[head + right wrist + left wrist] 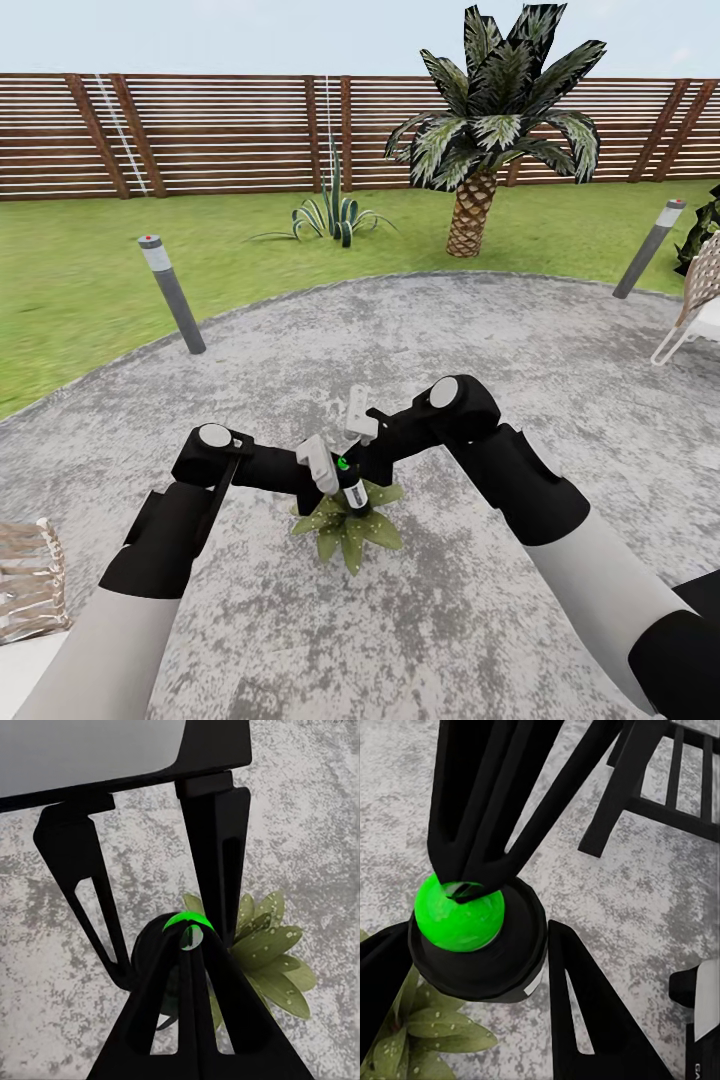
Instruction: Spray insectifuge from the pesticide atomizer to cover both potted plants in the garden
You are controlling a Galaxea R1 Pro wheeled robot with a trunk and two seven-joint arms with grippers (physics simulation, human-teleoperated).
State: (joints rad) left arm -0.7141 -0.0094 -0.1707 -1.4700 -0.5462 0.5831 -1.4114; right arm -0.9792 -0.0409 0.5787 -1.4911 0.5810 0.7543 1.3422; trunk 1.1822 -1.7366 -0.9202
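The pesticide atomizer (352, 492) is a small dark bottle whose button top (457, 919) shows bright green. It hangs upright just above one potted plant (345, 530), a low rosette of broad green leaves on the grey paving. My left gripper (340, 485) is shut on the bottle's body, one black finger (585, 1020) on each side. My right gripper (191, 936) is shut, and its joined fingertips rest on the green button from above. Pale specks dot the plant's leaves (270, 952) under the nozzle. Leaves and arms hide the pot.
Two grey bollards (172, 295) (650, 248) stand at the paving's edge. Past them on the lawn are an agave (335, 215) and a palm (490, 130), with a slatted wooden fence (230, 130) behind. A white chair (700, 300) is at right, a wicker seat (30, 580) at lower left.
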